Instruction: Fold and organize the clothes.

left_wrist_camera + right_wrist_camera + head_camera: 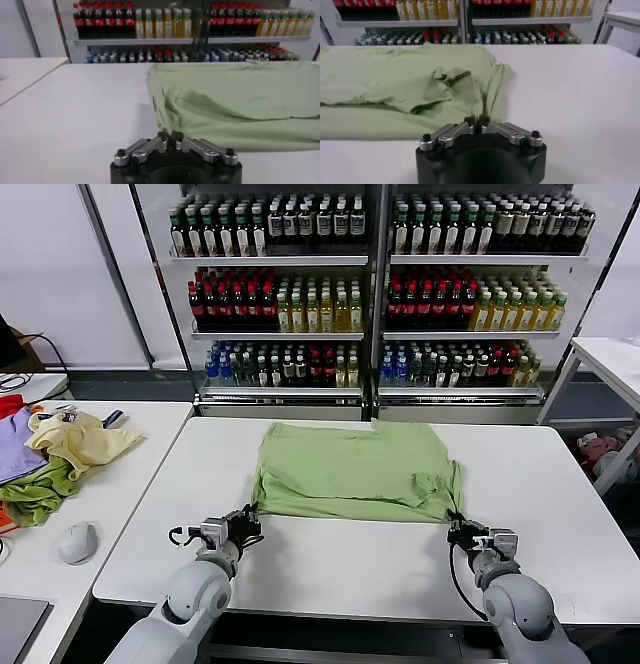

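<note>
The light green shirt (352, 469) lies flat and partly folded on the white table (560, 474), with a rumpled sleeve at its near right. My left gripper (247, 518) is shut on the shirt's near left corner; in the left wrist view the cloth (235, 100) runs into the closed gripper (170, 135). My right gripper (453, 527) is shut on the near right corner; in the right wrist view the cloth (395, 85) is pinched in that gripper (476, 120). The printed patch is hidden.
A side table (130, 484) on the left holds a pale yellow garment (80, 439), purple and darker green cloths (30, 484) and a grey mouse (77, 541). Drink shelves (380, 284) stand behind. Another white table (615, 359) is at the far right.
</note>
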Available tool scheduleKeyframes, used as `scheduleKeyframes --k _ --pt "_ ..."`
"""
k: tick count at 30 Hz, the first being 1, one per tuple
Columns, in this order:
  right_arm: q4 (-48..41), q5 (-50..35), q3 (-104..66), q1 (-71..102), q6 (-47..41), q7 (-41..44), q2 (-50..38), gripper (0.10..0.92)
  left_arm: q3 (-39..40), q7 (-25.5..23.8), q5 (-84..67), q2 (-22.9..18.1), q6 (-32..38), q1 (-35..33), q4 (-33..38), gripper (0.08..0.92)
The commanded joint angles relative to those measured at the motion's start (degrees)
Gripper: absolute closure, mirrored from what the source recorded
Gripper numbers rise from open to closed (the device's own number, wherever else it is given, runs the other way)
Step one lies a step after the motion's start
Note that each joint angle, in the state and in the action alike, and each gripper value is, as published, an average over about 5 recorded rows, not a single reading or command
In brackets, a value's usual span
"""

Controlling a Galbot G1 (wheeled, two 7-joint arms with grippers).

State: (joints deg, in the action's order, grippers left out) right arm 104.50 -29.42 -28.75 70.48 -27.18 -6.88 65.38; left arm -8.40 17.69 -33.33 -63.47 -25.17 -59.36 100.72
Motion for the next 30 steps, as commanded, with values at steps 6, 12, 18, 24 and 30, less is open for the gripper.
scheduleKeyframes --k 6,12,18,24,30 --pt "15.36 2.22 -5.39 17.31 1.54 0.38 1.16 0.879 -8.82 -0.28 1.63 1.32 0.77 -24.07 19.65 0.873" --pt "20.06 6.22 -6.76 23.60 2.89 0.66 2.15 0.879 -11.58 0.04 4.92 1.32 0.36 -31.21 24.00 0.879" --pt "21.16 10.85 -6.67 25.97 3.63 0.65 2.45 0.879 -12.56 0.31 8.63 0.81 -1.72 -35.39 26.10 0.886" --pt "22.37 13.83 -6.05 25.18 4.79 0.04 2.87 0.818 -14.40 0.16 9.88 0.63 -3.81 -36.41 30.12 0.846" --pt "22.89 11.15 -5.05 18.11 5.05 -0.71 1.21 0.646 -16.89 0.20 6.58 2.41 -1.67 -31.52 31.29 0.682"
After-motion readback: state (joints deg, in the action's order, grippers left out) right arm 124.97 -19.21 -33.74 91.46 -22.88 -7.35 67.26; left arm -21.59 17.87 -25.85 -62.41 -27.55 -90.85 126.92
